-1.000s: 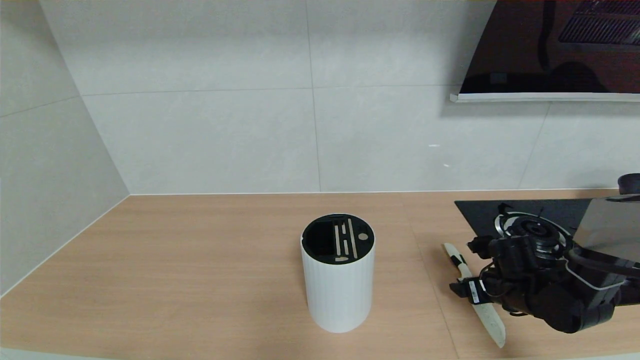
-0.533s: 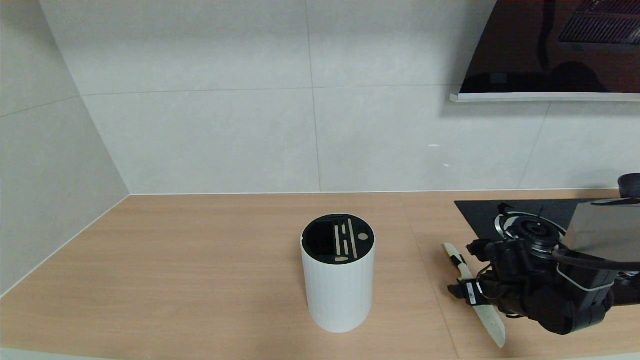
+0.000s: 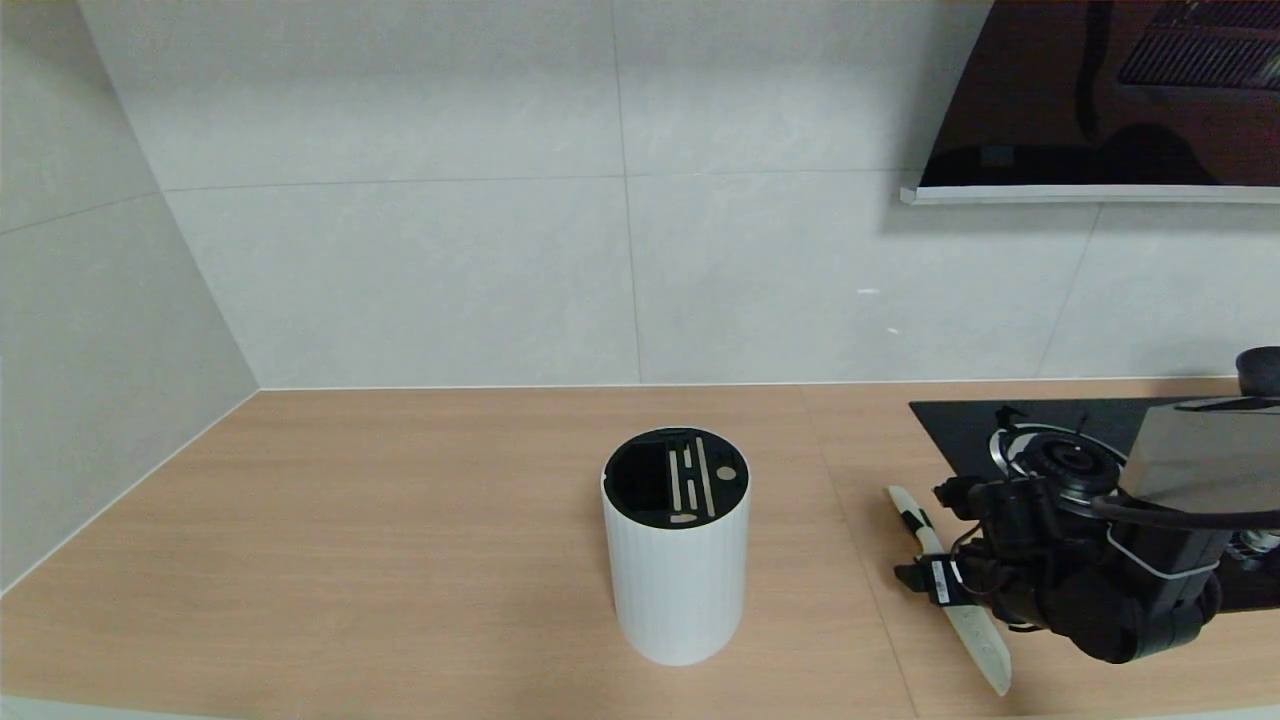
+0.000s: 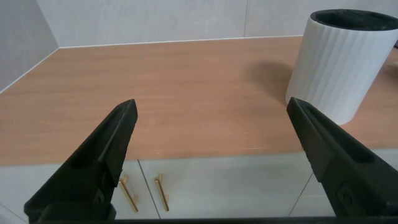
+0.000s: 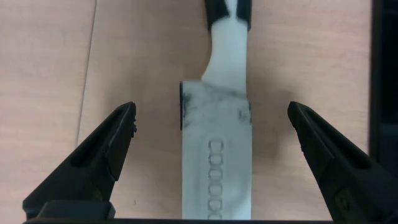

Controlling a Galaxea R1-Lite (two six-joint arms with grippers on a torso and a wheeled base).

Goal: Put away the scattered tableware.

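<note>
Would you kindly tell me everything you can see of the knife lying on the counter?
The knife is white, perhaps ceramic: a broad blade with a row of small oval dimples and grey smudges near its heel, and a white-and-black handle. It lies flat, slanted, on the wooden counter, handle farther from the robot. The right gripper straddles it, open.

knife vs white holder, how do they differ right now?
The knife lies flat on the counter; the holder stands upright. The knife is long and thin; the holder is a wide ribbed cylinder. The open right gripper hangs over the knife; the holder stands alone. Both are mostly white with black parts.
</note>
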